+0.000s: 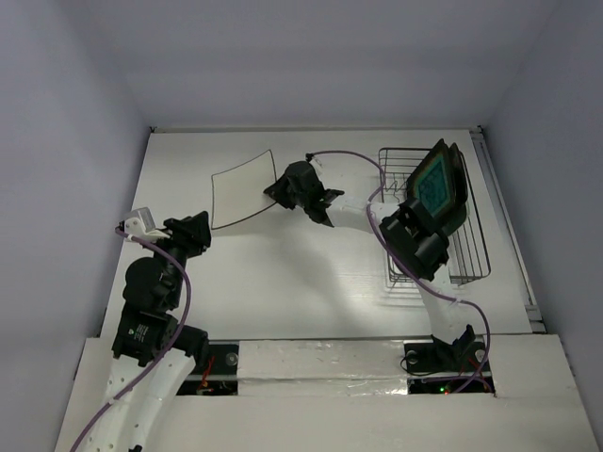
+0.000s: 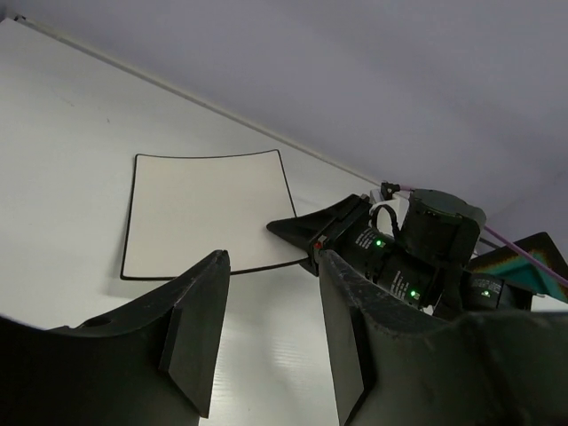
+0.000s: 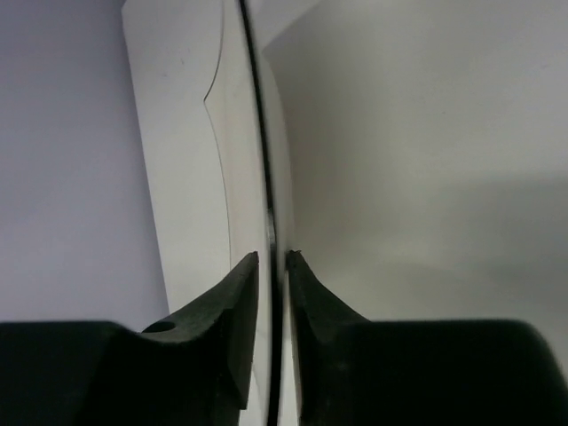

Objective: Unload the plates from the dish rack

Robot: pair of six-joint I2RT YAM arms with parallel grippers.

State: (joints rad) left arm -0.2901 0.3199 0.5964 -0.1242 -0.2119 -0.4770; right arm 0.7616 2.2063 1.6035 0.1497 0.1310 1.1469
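Observation:
The white square plate (image 1: 240,188) with a thin dark rim is held tilted at the back left; it also shows in the left wrist view (image 2: 204,209). My right gripper (image 1: 275,194) is at its right edge, and in the right wrist view (image 3: 272,257) the jaws are closed narrowly on the rim (image 3: 263,133). The wire dish rack (image 1: 462,254) stands at the right, with the teal-centred plate (image 1: 436,184) upright in it. My left gripper (image 1: 201,228) is open and empty (image 2: 271,266), near the white plate's front left corner. The other plates are hidden.
The right arm's dark forearm (image 1: 415,235) reaches across the rack's left side. The right gripper's body (image 2: 417,248) fills the right of the left wrist view, with a corner of the teal plate (image 2: 524,266) behind it. Grey walls enclose the table.

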